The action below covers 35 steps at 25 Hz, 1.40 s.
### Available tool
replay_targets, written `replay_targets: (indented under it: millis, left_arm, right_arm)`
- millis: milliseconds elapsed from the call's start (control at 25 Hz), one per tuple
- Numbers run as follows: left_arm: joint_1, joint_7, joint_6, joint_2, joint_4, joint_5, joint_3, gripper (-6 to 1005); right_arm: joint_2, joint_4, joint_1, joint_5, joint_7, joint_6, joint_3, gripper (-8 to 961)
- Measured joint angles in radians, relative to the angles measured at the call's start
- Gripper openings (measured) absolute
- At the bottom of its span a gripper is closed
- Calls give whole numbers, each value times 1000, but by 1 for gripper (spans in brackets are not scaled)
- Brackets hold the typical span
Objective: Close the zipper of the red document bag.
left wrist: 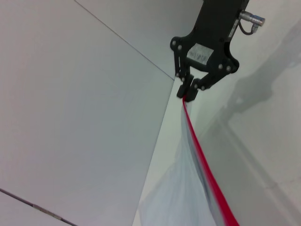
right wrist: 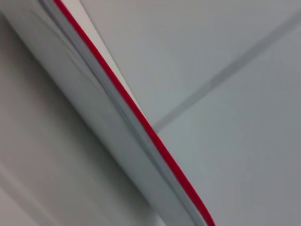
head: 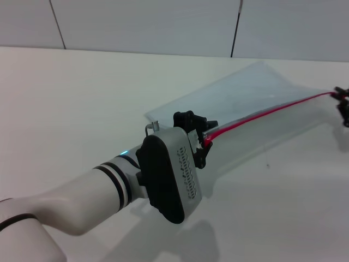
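Note:
The red document bag [head: 240,95] is a translucent pale blue pouch, held up off the white table and stretched between both arms. Its zipper [head: 262,114] runs as a thin red strip along the near long edge. My left gripper [head: 205,141] is shut on the strip's near end, at the middle of the head view. At the far right edge of that view my right gripper [head: 342,103] holds the other end. The left wrist view shows that right gripper [left wrist: 188,93] pinched shut on the zipper [left wrist: 207,169]. In the right wrist view the zipper [right wrist: 141,120] crosses diagonally beside the bag [right wrist: 94,108].
The white table [head: 71,109] stretches left and in front of the bag. A pale panelled wall [head: 142,24] with dark seams rises behind the table's far edge. My left arm's grey wrist housing [head: 169,174] sits low over the table in front of the bag.

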Motion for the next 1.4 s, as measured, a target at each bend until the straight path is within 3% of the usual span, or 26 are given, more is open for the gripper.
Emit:
replay_targets:
  millis: [120,240,560,960,1200,1400]
  left_arm:
    - [-1,1,-4,-1,-2,1,0,32]
    - [-1,5,-21,-2,-10,3,-1,31]
    - [0,-2,-197,-4,-71,-52,-2,30]
    - [-7,-24,-561,-2,-178,-332,-5,370]
    - [-37,-242,-683,14,-253,-426,-47,609]
    - [-78,-541,-860,27,-414,-420,-79,701]
  right_arm:
    - [0,0,0,42,0,-52,51,87]
    - [0,8,-11,193,0,-65,79,111]
    - [0,89,-79,447,0,33,85,174]
    - [-1,276,-205,707,2,442,90,658]
    - [-1,353,-220,725,18,525,97,882]
    - [-1,371,-218,726,140,519,107,885]
